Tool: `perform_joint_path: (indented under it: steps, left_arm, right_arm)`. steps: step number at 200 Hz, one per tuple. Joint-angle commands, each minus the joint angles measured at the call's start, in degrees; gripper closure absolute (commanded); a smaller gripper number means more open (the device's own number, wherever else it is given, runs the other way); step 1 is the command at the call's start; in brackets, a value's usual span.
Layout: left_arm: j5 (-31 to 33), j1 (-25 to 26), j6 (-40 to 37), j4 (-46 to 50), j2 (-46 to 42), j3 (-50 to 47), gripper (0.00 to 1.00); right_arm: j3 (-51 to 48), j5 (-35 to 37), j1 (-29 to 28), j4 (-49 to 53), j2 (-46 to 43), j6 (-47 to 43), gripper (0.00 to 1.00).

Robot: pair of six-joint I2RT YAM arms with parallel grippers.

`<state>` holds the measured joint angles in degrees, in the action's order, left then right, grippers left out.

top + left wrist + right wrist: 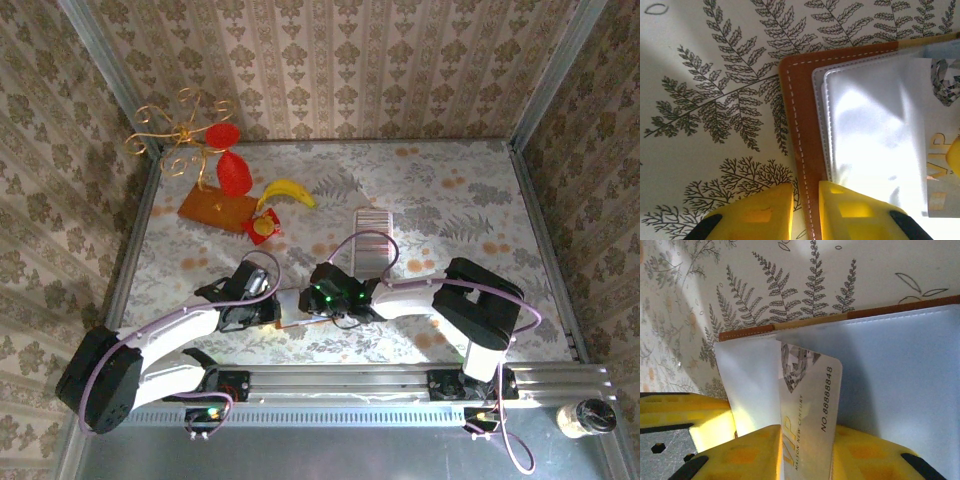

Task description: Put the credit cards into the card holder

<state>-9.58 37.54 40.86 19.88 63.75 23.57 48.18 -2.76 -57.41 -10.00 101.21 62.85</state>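
The card holder [290, 303] lies open between both grippers near the table's front, and its brown stitched edge [800, 115] and clear pockets [865, 125] are close up. My left gripper [806, 200] is part open around that brown edge [272, 305]. One credit card [810, 390], printed VIP, stands tilted with its far end against the holder's pale inside [900, 370]. It stands between the parted fingers of my right gripper [807, 432], open [314, 299]. The same card [942, 145] peeks in at the right. The remaining credit cards [373, 240] form a striped strip farther back.
At back left lie an orange-brown board [215, 208], a banana [288, 190], a small red square [265, 228], red shapes [233, 172] and a gold wire ornament [180, 130]. Patterned walls close in three sides. A jar [585, 417] stands off the table at front right.
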Motion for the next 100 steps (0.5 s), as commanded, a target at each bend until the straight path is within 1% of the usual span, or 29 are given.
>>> perform_joint_path:
  steps: [1,26,48,60,78,86,100]
  left_arm:
    - [-0.02,0.61,0.61,2.46,-0.03,-1.8,0.79]
    - [-0.24,0.61,0.8,1.88,0.24,-1.99,0.79]
    - [-0.31,0.58,0.87,1.56,0.63,-1.91,0.79]
    - [-0.35,0.61,0.82,1.48,0.74,-1.82,0.79]
    - [-0.43,0.61,0.89,1.5,0.83,-1.73,0.79]
    - [-0.38,0.59,0.84,1.48,0.77,-1.78,0.79]
    - [-0.39,0.58,0.97,1.48,0.72,-1.78,0.79]
  right_arm:
    - [1.5,2.94,-0.25,8.03,-1.15,-2.89,0.69]
    - [2.46,1.79,-0.42,7.45,-0.34,-3.99,0.69]
    - [3.86,1.69,-0.51,9.23,0.38,-4.98,0.69]
    - [4.35,2.41,-0.51,10.65,0.25,-5.64,0.64]
    - [4.37,3.49,-0.52,12.04,-1.01,-6.22,0.51]
    - [4.54,3.99,-0.53,12.97,-1.58,-6.46,0.49]
    - [4.88,5.22,-0.51,15.01,-2.53,-7.08,0.49]
